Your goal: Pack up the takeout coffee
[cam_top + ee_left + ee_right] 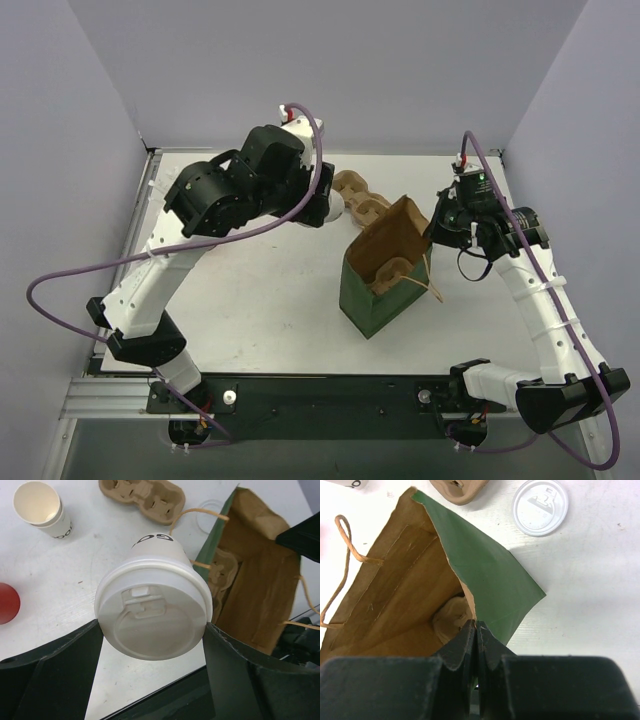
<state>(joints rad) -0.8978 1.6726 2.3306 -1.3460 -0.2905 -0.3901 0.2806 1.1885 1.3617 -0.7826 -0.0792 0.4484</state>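
My left gripper (152, 635) clamps the lidded takeout coffee (152, 607) just beside the bag (487, 580), whose rim my right gripper (476, 630) pinches open, so I should carry it level and lower it into the carrier (451, 617) inside the bag.

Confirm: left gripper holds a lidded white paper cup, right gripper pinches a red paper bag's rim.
Not red: the right wrist view shows the right gripper pinching a green paper bag, brown inside. The left gripper does hold the lidded white paper cup.
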